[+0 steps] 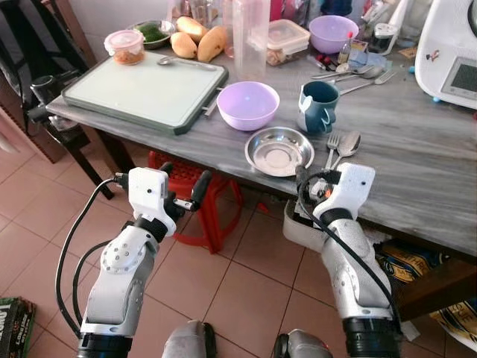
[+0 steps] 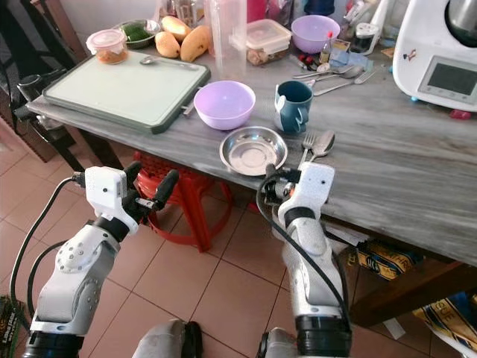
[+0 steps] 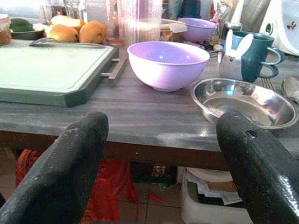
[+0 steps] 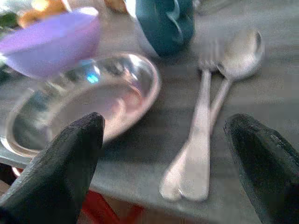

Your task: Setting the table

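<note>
Already the desk [image 1: 417,171] carries a purple bowl [image 1: 247,104], a steel dish [image 1: 279,150], a blue mug [image 1: 319,107], then fork [image 1: 332,149] and spoon [image 1: 347,143] side by side. Both claws gape wide, empty: left claw [image 1: 182,186] in front of the edge, right claw [image 4: 173,154] at the cutlery. Best approach low, straddling one handle squarely.

Landmark: green cutting board [image 1: 145,92] at the table's far-left end. On its far-left corner, a lidded tub of orange food [image 1: 125,45]. Just behind, mangoes [image 1: 198,41] and a dish of greens [image 1: 152,32]. Beyond its right edge, a clear lidded container [image 1: 284,37]. Well to its right, a white kitchen machine [image 1: 452,52]. Below its near edge, on tiled floor, a red plastic stool [image 1: 195,200].
</note>
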Controlling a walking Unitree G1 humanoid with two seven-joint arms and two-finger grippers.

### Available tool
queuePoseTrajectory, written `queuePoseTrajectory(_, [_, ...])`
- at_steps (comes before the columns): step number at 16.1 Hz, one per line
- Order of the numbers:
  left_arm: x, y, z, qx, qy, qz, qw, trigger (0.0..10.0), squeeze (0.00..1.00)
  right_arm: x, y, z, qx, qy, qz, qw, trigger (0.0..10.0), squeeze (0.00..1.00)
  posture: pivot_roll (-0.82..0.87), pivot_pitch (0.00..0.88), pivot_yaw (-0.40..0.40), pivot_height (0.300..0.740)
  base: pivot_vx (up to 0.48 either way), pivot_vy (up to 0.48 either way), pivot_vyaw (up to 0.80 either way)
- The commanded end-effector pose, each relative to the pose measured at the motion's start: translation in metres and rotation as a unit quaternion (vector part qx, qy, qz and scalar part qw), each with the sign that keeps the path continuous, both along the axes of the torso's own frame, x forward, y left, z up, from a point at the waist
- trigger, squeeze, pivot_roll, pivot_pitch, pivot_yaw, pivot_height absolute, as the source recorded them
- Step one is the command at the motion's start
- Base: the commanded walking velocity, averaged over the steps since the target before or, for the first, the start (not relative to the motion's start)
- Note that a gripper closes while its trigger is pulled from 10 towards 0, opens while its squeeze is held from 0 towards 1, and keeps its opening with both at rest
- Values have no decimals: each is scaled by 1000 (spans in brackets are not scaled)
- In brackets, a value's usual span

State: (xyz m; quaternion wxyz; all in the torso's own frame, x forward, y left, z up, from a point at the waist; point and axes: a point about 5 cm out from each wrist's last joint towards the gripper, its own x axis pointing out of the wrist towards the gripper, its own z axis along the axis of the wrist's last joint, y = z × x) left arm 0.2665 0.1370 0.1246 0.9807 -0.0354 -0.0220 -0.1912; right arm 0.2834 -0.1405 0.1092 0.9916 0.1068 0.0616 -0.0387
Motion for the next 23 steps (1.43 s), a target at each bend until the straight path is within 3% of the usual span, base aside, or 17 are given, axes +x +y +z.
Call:
queuePoseTrajectory(1, [-1,1,-1,7,2,-4,1000,10000,0,-3,-3,2,2,3,-18,1000,10000,1000,23,44,48,740,0,0,0])
queuePoseTrajectory(3, [-3,1,-5,7,12,-15,1000,10000,0,-6,-7,3,-23,-6,-22,999,10000,1000,20,43,51,740,0,0,0])
queuePoseTrajectory(8, [-1,-1,-4,6,8,-17,1000,10000,0,-6,-13,4,-27,1,-41,999,10000,1000,18,39,49,740,0,0,0])
queuePoseTrajectory(17, [-1,1,-4,7,7,-11,1000,10000,0,0,2,-4,32,28,-7,999,10000,1000,28,42,45,740,0,0,0])
queuePoseTrajectory(23, [-1,1,-3,6,5,-10,1000,10000,0,-3,2,-9,34,30,6,999,10000,1000,24,46,46,740,0,0,0])
